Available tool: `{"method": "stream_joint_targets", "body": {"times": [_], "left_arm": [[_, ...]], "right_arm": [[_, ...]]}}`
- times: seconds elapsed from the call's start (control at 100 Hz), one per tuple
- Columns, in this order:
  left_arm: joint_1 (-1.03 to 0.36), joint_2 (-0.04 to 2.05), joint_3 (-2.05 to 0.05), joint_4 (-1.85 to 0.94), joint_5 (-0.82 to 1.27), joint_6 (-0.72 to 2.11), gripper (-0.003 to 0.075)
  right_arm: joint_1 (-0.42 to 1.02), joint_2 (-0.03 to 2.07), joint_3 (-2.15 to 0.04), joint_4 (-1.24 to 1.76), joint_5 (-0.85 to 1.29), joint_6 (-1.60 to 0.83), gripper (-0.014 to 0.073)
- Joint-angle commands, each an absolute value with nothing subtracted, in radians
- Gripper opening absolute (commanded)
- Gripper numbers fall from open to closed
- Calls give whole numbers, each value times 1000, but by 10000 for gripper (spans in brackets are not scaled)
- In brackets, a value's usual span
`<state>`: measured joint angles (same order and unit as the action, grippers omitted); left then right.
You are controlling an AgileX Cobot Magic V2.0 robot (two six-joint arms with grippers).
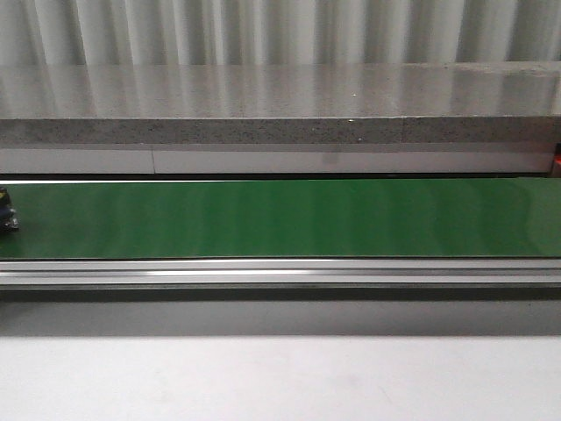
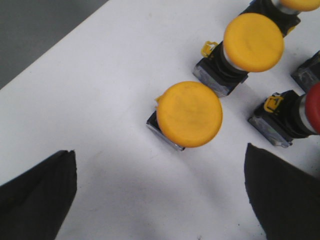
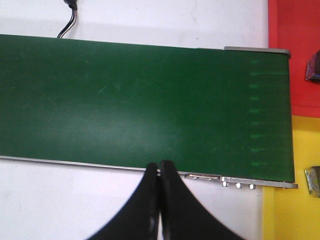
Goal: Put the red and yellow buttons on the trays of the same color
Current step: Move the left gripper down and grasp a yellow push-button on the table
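- Buttons are clustered on the white table (image 2: 100,100); a yellow button (image 2: 189,114) is framed between the left gripper (image 2: 160,195), its jaws spread wide for a grasp.
- Right gripper (image 3: 159,172) is held pressed together and empty above the green belt (image 3: 140,105), with the red tray (image 3: 295,55) at 2 o'clock and the yellow tray (image 3: 295,210) at 4, so deliveries can be sorted.

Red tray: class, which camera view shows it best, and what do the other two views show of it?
The right wrist view: the red tray fills its corner beyond the green belt, above the yellow tray. The front view shows only a sliver of it at the right edge, and the left wrist view shows none of it.
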<state>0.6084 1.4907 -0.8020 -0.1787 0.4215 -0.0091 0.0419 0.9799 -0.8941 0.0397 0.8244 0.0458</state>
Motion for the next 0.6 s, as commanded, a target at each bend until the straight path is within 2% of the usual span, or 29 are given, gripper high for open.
{"method": "stream_joint_targets", "body": {"times": [0.0, 0.59], "left_arm": [[610, 1492, -848, -187, 357, -17, 649], [563, 1675, -986, -187, 369, -17, 646]], "right_arm": [[44, 963, -919, 38, 781, 38, -67], [44, 963, -919, 38, 781, 38, -67]]}}
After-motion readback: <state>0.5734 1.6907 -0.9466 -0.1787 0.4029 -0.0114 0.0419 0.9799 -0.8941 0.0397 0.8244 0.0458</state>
